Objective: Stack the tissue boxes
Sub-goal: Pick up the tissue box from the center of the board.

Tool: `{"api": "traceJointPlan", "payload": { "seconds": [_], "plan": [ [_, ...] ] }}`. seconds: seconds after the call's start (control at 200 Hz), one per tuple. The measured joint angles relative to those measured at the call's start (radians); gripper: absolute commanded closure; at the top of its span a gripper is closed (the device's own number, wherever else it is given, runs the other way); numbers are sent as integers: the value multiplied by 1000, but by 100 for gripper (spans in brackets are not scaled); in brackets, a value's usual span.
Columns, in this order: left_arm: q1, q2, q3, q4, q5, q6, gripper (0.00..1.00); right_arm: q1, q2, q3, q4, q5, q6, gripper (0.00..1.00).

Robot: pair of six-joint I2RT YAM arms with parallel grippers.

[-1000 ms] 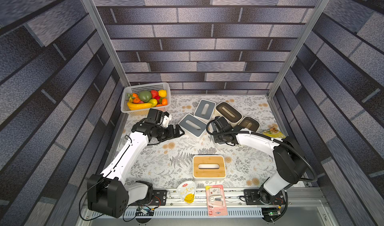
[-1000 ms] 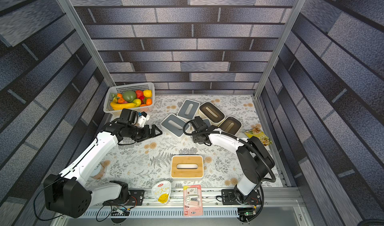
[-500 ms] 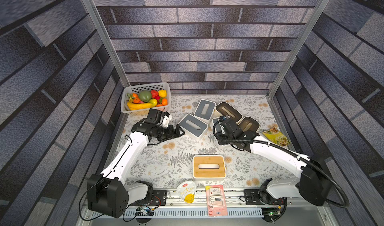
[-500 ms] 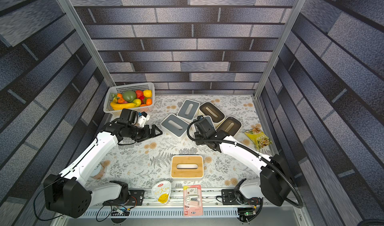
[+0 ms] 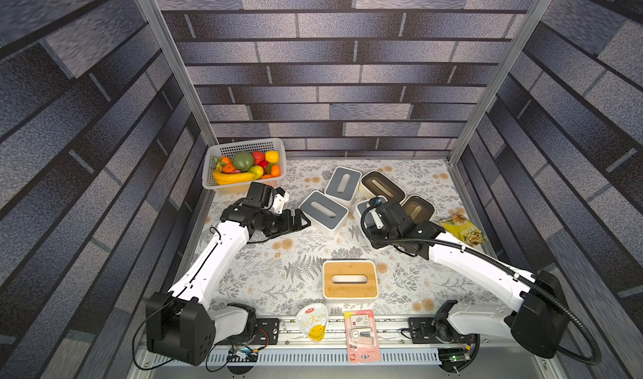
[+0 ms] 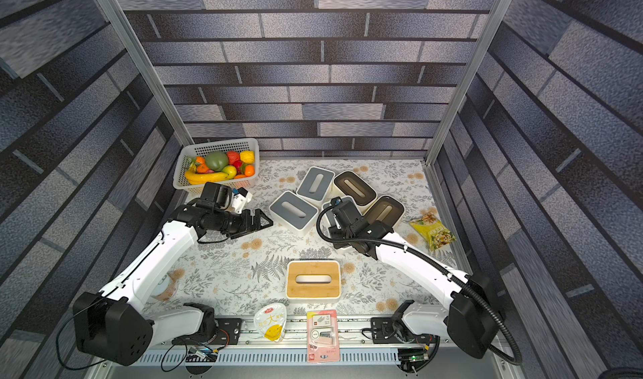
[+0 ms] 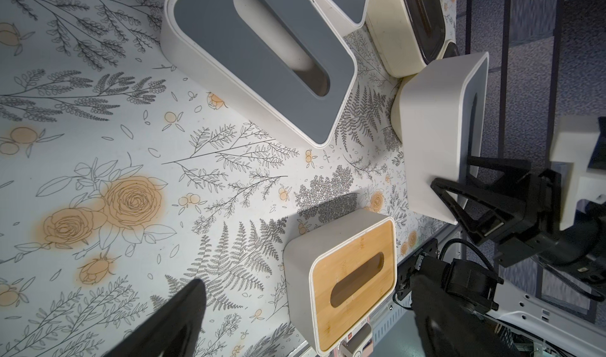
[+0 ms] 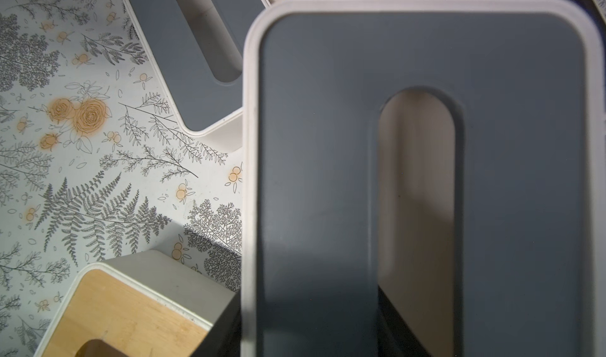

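Note:
Several tissue boxes lie on the flowered cloth. My left gripper [image 5: 301, 220] is open and empty, right beside a grey-lidded box [image 5: 323, 213]. Behind that one are another grey-lidded box [image 5: 342, 184] and two dark brown ones [image 5: 381, 185] [image 5: 417, 208]. A wood-lidded box [image 5: 349, 279] stands alone near the front. My right gripper [image 8: 311, 322] is shut on a third grey-lidded box [image 8: 328, 142], with one finger in its slot and one outside its long wall. In both top views my wrist hides most of this box [image 5: 363, 208]. The left wrist view shows it [image 7: 436, 125] from the side.
A white basket [image 5: 212, 172] of fruit stands at the back left, just behind my left wrist. A yellow snack bag [image 5: 462, 229] lies by the right wall. A sealed cup [image 5: 313, 323] and a pink packet [image 5: 362, 335] sit on the front rail.
My right arm has swung its elbow down and out to the right. Its wrist, still shut on the grey-lidded box, has shifted slightly right. The left arm has not moved.

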Motion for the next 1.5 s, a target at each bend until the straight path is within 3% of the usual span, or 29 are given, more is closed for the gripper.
{"api": "traceJointPlan", "payload": {
  "seconds": [0.311, 0.551, 0.732, 1.047, 1.503],
  "plan": [
    [-14, -11, -16, 38, 101, 0, 0, 0, -32, 15, -47, -10, -75, 60],
    [-71, -74, -20, 47, 83, -32, 0, 0, -51, 34, -87, -17, -133, 60],
    [-99, -178, -114, 93, 81, -114, 0, 0, -58, 41, -93, -44, -192, 60],
    [-97, -298, -183, 47, 138, -148, 0, 0, -98, 36, -99, -125, -332, 59],
    [-77, -410, -259, 46, 255, -235, 0, 0, -183, 15, -188, -335, -517, 58]
  ]
}}
